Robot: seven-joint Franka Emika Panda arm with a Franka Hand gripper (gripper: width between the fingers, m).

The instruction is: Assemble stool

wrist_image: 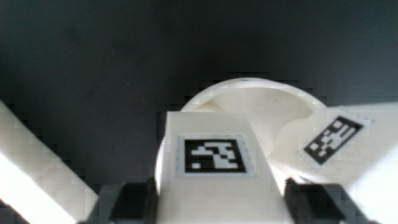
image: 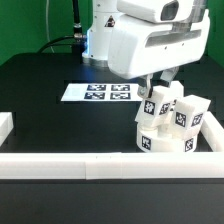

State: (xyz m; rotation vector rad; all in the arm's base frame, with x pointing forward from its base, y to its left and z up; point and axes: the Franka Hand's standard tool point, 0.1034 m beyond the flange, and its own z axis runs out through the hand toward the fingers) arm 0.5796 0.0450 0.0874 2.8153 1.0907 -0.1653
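Note:
The white round stool seat (image: pixel 150 143) lies by the front rail at the exterior view's right. White blocky legs with square tags stand on it. One leg (image: pixel 160 106) is under my gripper (image: pixel 158 92); another leg (image: pixel 186 116) stands just to its right. In the wrist view the held leg (wrist_image: pixel 217 150) fills the space between my dark fingers (wrist_image: pixel 128 200), with the gripper (wrist_image: pixel 222 208) shut on it. The seat's curved rim (wrist_image: pixel 258 95) shows beyond it, and the second leg's tag (wrist_image: pixel 334 140) beside it. A third leg is not clearly separable.
The marker board (image: pixel 100 92) lies flat on the black table behind the stool. White border rails run along the front (image: pixel 80 166), the exterior view's left (image: pixel 5 124) and right (image: pixel 212 128). The arm's white body (image: pixel 150 40) hangs over the stool.

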